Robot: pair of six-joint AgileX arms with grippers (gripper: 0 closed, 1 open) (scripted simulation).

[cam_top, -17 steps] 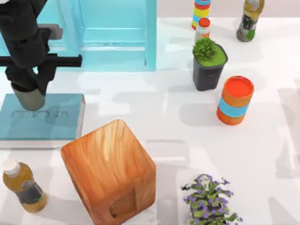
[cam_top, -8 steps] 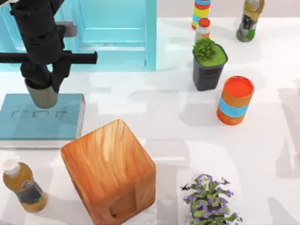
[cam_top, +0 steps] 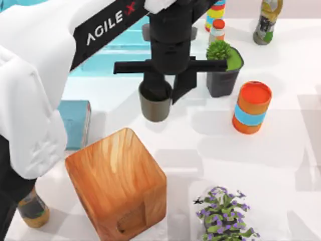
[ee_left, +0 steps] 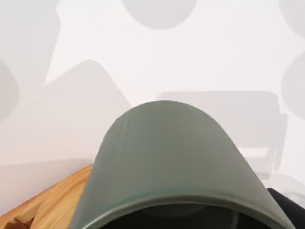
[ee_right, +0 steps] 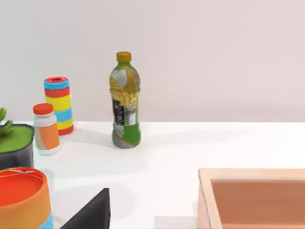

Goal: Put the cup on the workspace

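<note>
the left gripper (cam_top: pixel 163 95) was closed on the cup (cam_top: pixel 155 104), which hung upright from its fingers, long axis vertical, above the bare workspace (cam_top: pixel 210 145). free white table lay directly below, between the wooden block (cam_top: pixel 118 183) and the black plant pot (cam_top: pixel 223 75), so the coming move seemed a straight descent.

left arm: white, reaches in from the left across mid-worktop
left gripper (cam_top: pixel 164 96): pointing down, jaws clamped on the cup (cam_top: pixel 155 103), which appears lifted
right arm: parked, off to the right
</note>
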